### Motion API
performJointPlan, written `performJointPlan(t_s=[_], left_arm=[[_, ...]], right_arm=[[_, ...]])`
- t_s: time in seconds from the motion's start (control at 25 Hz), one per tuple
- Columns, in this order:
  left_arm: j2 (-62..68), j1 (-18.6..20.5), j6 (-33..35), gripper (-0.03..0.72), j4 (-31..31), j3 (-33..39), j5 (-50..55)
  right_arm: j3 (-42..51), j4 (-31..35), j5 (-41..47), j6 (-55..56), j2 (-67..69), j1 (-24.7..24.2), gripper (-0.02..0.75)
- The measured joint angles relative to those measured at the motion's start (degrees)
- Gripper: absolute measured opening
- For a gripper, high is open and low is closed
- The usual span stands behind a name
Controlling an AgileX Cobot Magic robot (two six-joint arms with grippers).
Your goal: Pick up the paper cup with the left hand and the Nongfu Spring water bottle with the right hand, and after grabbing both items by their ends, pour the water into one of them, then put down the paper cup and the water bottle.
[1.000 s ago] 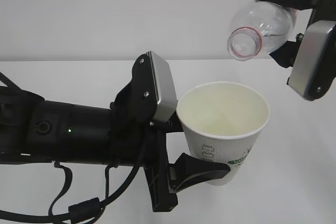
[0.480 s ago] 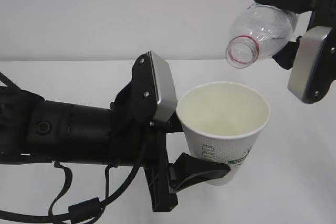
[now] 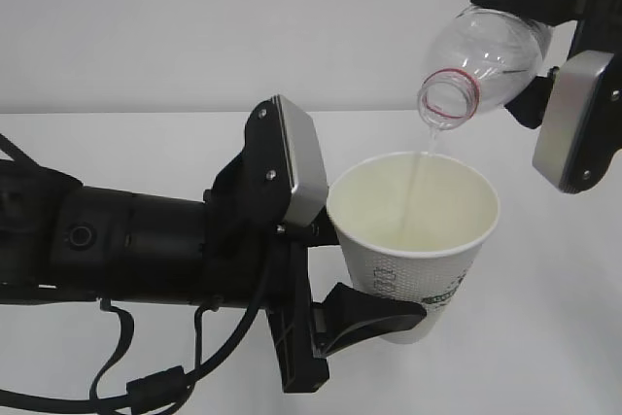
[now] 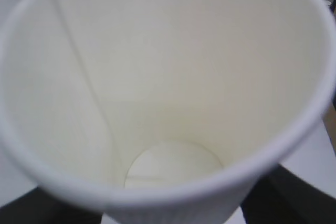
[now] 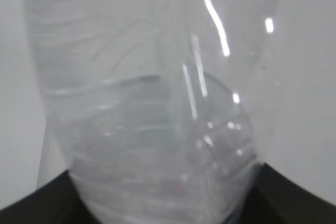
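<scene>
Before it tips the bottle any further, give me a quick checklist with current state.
1. Left tool gripping the cup: ok, jaws close on its lower side, cup upright.
2. Right tool gripping the bottle: ok, held at the base end, neck tilted down.
3. Bottle mouth over the cup opening: ok, it sits above the cup's right half.
4. Water landing inside: ok, a thin stream falls within the rim; no spill visible on the table.
5. Fill level in the cup: cannot tell; the left wrist view shows the bottom with no clear pool.
6. Water left in the bottle: ok, some shows in the right wrist view.
</scene>
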Motion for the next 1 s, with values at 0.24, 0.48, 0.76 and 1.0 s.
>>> performJointPlan(t_s=[0.24,0.48,0.76,1.0], left_arm=[[0.00,0.00,0.00,0.513,0.00,0.00,0.00],[0.00,0.00,0.00,0.513,0.00,0.00,0.00],[0.00,0.00,0.00,0.512,-0.35,0.00,1.96],[0.00,0.00,1.67,0.512,-4.35,0.00,2.63]], right_arm=[[0.00,0.00,0.00,-0.13,0.00,0.00,0.440],[0.00,0.00,0.00,-1.04,0.00,0.00,0.440],[0.00,0.27,0.00,-1.63,0.00,0.00,0.440],[0.00,1.00,0.00,-1.76,0.00,0.00,0.440]])
